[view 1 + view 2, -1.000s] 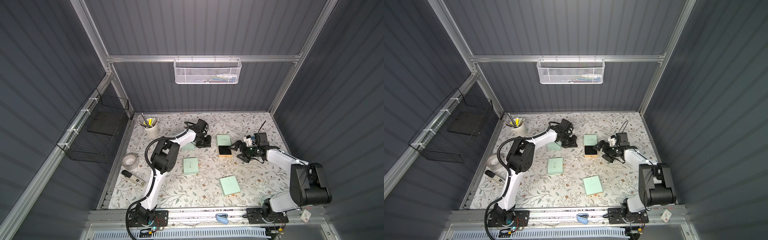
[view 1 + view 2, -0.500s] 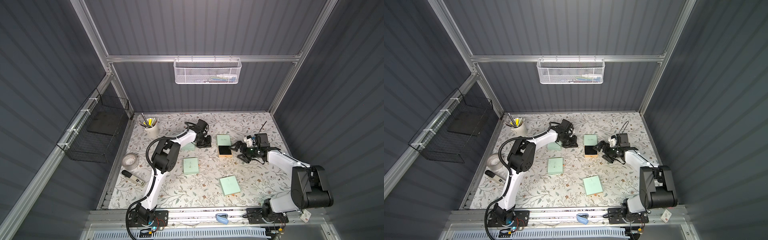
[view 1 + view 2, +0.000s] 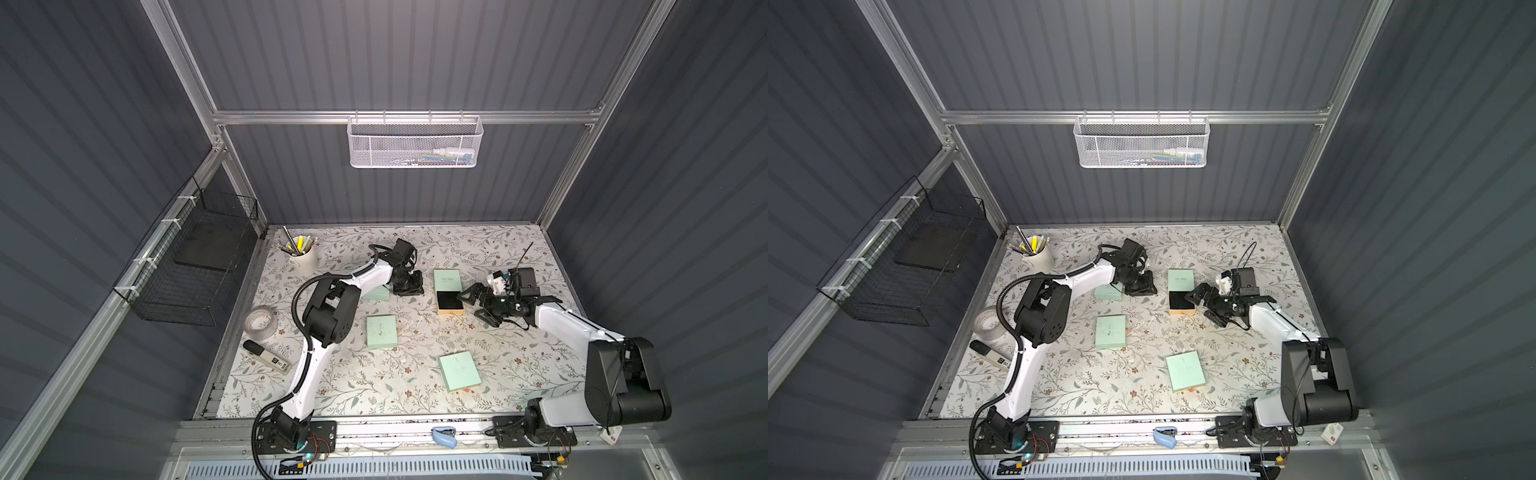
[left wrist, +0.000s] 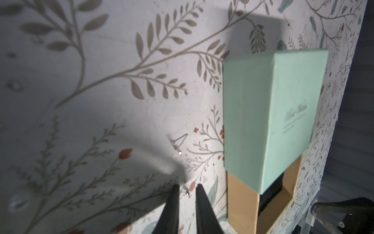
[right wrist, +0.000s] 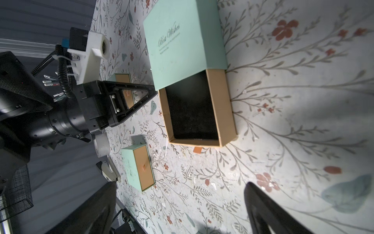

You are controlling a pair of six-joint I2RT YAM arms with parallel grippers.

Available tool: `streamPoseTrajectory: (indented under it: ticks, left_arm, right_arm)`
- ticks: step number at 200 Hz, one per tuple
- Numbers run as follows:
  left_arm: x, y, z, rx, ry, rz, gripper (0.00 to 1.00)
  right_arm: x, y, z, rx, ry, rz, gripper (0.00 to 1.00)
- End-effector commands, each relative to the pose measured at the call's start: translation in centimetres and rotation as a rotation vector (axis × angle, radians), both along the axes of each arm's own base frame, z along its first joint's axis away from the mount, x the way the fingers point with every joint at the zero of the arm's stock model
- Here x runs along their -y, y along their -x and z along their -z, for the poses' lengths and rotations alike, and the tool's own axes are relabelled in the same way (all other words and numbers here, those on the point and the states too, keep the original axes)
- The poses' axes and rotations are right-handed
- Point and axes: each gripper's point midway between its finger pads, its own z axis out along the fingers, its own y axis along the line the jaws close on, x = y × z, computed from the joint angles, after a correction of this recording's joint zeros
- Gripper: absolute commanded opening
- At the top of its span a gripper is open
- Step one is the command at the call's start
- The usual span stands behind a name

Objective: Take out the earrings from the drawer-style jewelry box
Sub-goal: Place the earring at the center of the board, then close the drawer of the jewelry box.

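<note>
Robot arms (image 3: pixel 573 328): two, each with one gripper, namely the left gripper (image 4: pixel 187 187) and the right gripper (image 3: pixel 468 306).

Jewelry boxes (image 3: pixel 381 331) on the table (image 3: pixel 519 249): four, all mint green. One has its drawer (image 3: pixel 451 302) pulled out; three are closed.

Earrings (image 4: pixel 179 141) resolvable in the left wrist view: two. Specks on the table in both top views are too small to count.

Wire baskets: two, one white basket (image 3: pixel 415 145) and one black basket (image 3: pixel 187 270).

Tape roll (image 3: pixel 259 323): one.

Pen cup (image 3: pixel 303 259): one; its pens cannot be counted.

Black-and-white handheld device (image 3: pixel 266 360): one.
</note>
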Motion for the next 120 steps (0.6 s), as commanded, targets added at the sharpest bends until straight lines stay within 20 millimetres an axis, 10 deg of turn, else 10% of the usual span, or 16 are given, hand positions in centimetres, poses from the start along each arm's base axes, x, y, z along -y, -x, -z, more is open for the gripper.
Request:
streamPoseTrajectory:
  ticks: [1,67,120]
  left_arm:
    - [0.4,0.5,-4.3,0.042,0.062,0.010,0.19]
    - [0.6,5.1,-10.1,0.133,0.138,0.096,0.21]
    - [2.1,10.0,-8.5,0.106,0.130,0.202,0.18]
  right_arm:
    - [0.0,0.9,0.4,-0.002,0.109,-0.020,0.91]
    - [-0.3,-5.1,-3.1,0.082,0.200,-0.037,0.91]
    - [-1.7,-11.4,-2.5,0.075,0.164,-0.073,0.99]
